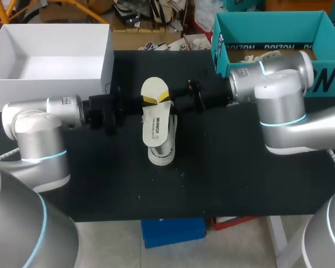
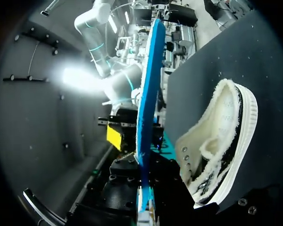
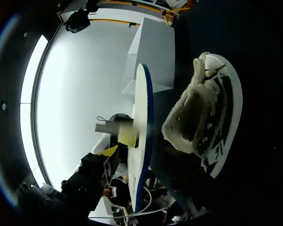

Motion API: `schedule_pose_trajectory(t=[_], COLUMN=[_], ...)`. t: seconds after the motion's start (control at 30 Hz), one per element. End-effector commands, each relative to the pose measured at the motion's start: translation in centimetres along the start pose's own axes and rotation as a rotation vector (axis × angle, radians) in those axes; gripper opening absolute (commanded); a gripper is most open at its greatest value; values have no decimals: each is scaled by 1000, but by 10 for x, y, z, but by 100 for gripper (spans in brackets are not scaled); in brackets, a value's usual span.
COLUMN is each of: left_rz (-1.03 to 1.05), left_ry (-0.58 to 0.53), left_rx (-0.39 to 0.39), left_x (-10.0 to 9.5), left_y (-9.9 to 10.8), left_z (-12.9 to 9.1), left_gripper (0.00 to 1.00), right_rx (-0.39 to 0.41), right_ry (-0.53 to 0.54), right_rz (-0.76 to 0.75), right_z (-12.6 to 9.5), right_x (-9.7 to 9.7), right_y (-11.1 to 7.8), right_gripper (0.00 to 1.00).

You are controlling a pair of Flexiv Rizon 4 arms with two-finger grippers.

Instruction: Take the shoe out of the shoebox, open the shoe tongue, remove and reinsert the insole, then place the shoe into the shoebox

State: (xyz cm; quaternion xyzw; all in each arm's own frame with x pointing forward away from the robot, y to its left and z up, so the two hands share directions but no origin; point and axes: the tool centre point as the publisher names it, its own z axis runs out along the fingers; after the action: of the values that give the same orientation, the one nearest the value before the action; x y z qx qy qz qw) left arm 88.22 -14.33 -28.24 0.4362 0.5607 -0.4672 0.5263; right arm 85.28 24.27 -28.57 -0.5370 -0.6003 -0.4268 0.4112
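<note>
Insole [image 1: 155, 114] hung mid-frame over shoe [image 1: 162, 156] on counter [image 1: 240, 184] | left jaws pinched insole from frame left | right jaws pinched it from frame right

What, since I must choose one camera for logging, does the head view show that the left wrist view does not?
Only the head view shows the white shoebox at the table's back left. It also shows the left arm, the right arm, and the cream top face of the insole, held over the shoe. Only the left wrist view shows the insole's blue underside, seen edge-on, and the shoe's fleecy lining with its eyelets. Both views show the insole and the shoe on the black table.
</note>
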Motion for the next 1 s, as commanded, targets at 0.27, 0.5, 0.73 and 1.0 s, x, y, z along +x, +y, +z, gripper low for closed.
schedule_pose_trajectory(t=[0.27,0.5,0.73,1.0], left_rz=[-12,-30,-73,-104], left_ry=[186,252,312,343], left_rx=[-5,1,12,21], left_x=[-20,-21,-15,-11], left_y=[-27,-41,-53,-59], left_z=[-46,-74,-101,-122], left_gripper=[0,0,0,0], right_rx=[-66,-98,-117,-110], right_ry=[-225,-387,-533,-666], right_rz=[18,41,30,-10], right_z=[-19,-30,-36,-36], right_x=[12,10,13,17], right_y=[-15,-24,-28,-27], right_gripper=[100,100,100,100])
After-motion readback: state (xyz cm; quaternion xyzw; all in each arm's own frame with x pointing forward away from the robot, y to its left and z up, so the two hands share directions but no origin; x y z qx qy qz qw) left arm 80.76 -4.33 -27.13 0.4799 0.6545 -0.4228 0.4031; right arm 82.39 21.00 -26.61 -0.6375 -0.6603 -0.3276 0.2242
